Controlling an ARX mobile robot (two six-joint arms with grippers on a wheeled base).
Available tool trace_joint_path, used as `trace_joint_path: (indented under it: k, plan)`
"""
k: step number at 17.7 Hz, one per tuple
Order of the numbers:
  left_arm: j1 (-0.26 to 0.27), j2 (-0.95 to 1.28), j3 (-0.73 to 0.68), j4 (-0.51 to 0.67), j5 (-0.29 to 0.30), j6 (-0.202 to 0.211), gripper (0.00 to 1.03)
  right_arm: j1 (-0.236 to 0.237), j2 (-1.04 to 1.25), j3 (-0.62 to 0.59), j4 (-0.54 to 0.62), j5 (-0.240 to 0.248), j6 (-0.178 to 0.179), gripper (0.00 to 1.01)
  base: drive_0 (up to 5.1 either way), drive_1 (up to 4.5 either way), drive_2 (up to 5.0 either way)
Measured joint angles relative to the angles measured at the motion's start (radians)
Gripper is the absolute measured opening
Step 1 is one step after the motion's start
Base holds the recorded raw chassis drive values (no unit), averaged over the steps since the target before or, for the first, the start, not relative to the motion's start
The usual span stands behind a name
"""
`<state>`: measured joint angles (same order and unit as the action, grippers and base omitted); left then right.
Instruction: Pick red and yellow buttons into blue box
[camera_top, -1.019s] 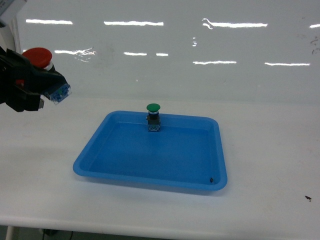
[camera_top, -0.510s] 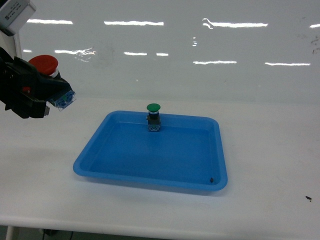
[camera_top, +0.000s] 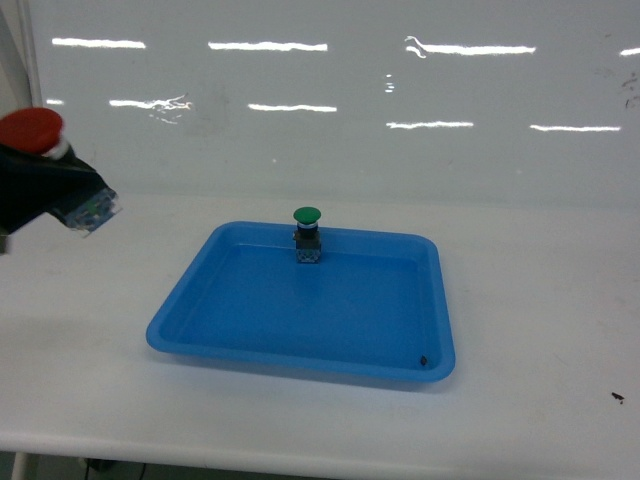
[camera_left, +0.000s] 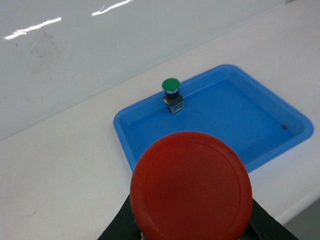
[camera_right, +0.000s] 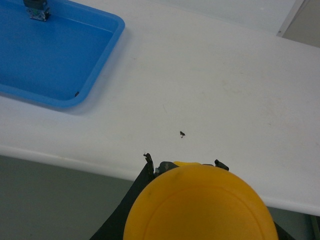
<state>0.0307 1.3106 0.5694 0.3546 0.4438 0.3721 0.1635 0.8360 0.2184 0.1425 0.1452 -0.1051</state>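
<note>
My left gripper (camera_top: 52, 195) is shut on the red button (camera_top: 30, 128) and holds it in the air at the far left, left of the blue box (camera_top: 300, 352) and above the table. In the left wrist view the red cap (camera_left: 191, 186) fills the foreground, with the black fingers (camera_left: 119, 229) at its sides and the blue box (camera_left: 120, 126) beyond. The right gripper (camera_right: 184, 163) is shut on the yellow button (camera_right: 200, 206) near the table's front edge, right of the blue box (camera_right: 101, 80); it is outside the head view.
A green-capped button (camera_top: 307, 232) stands upright inside the box at its far rim, also visible as the green button (camera_left: 171, 92). A dark speck (camera_right: 182, 133) lies on the white table, and another speck (camera_top: 424, 359) lies in the box's near right corner.
My left gripper, still holding the red button, has shifted left toward the edge of the head view. The box and the green button have not moved.
</note>
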Motion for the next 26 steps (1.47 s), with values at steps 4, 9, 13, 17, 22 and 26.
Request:
trace_joint_path:
  k: [4, 9, 13, 17, 22, 26]
  plan:
    - [0.207, -0.670, -0.150, -0.418, 0.306, -0.051, 0.24, 0.000, 0.000, 0.000, 0.000, 0.000, 0.000, 0.26, 0.0, 0.00, 0.0]
    - [0.266, -0.758, -0.190, -0.480, 0.325, -0.051, 0.24, 0.000, 0.000, 0.000, 0.000, 0.000, 0.000, 0.26, 0.0, 0.00, 0.0]
    - [0.266, -0.757, -0.190, -0.478, 0.325, -0.051, 0.24, 0.000, 0.000, 0.000, 0.001, 0.000, 0.000, 0.26, 0.0, 0.00, 0.0]
    - [0.266, -0.753, -0.190, -0.480, 0.324, -0.051, 0.24, 0.000, 0.000, 0.000, 0.000, 0.000, 0.000, 0.26, 0.0, -3.11, 3.2]
    - [0.266, -0.755, -0.190, -0.481, 0.323, -0.051, 0.24, 0.002, -0.001, 0.000, 0.000, -0.004, 0.000, 0.26, 0.0, -4.15, 4.2]
    - [0.266, -0.756, -0.190, -0.481, 0.324, -0.051, 0.24, 0.001, 0.000, 0.001, 0.000, -0.003, 0.000, 0.26, 0.0, -4.15, 4.2]
